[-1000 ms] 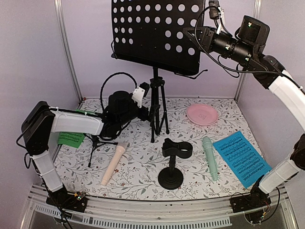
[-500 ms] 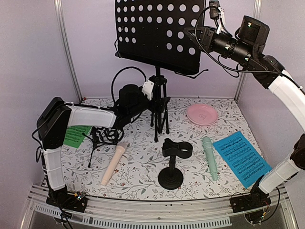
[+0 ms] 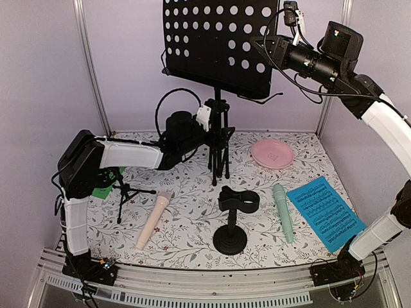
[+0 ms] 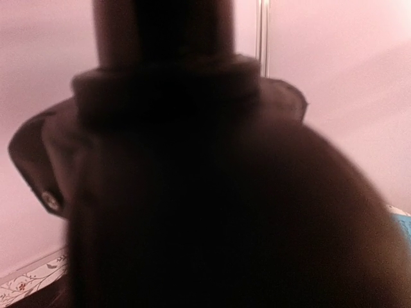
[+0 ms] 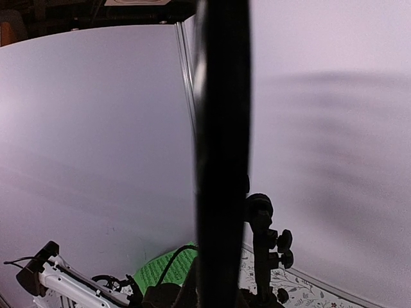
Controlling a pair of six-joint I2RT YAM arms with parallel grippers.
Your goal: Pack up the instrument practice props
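Black perforated tripod music stand (image 3: 218, 45) hangs by its desk's right edge from the pinching right pincer (image 3: 263, 46), its upright pole (image 3: 218, 138) just beside the nearer, spread left pincer (image 3: 207, 125).

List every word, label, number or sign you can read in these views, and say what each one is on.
No text can be read in any view.
Print on the blue sheet-music page: music staves, too small to read.
Print on the green sheet-music page: dark lines, blurred and unreadable.
On the music stand and the pink plate: no lettering visible.
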